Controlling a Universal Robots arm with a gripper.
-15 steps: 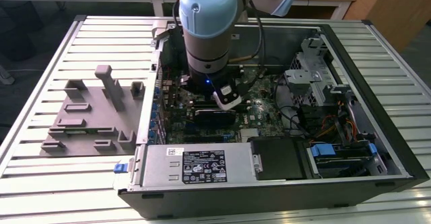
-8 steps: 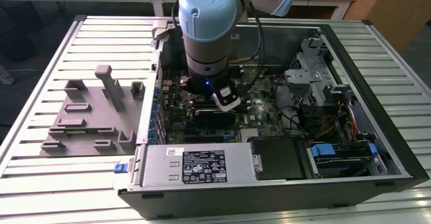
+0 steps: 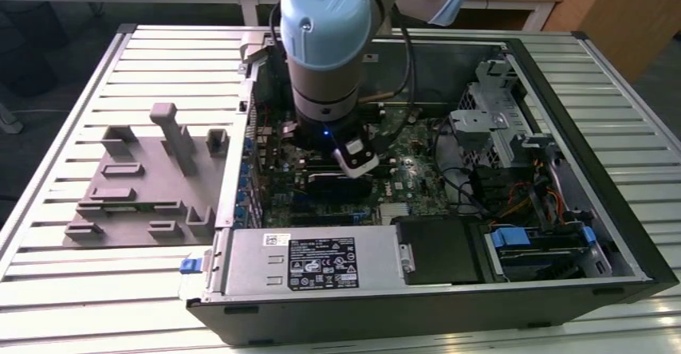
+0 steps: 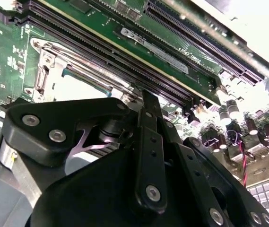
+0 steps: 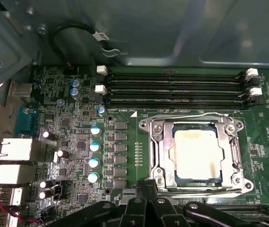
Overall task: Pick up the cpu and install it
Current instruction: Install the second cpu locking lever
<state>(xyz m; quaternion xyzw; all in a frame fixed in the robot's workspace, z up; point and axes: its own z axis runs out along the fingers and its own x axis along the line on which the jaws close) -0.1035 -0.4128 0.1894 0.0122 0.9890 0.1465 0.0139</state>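
Seen in the exterior view, the arm stands down inside the open case, hemmed by the drive cage at three o'clock, the power supply at six and the case wall at nine, while the slatted table around the grey fixture tray lies open.

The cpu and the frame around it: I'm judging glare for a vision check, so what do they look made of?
The cpu looks like pale, matte metal on top, with faint yellowish staining and soft, spread-out light. The socket frame around it looks like bright bare steel: sharp highlights along its edges and shiny screw heads at the corners. The board beneath seems lacquered green laminate.
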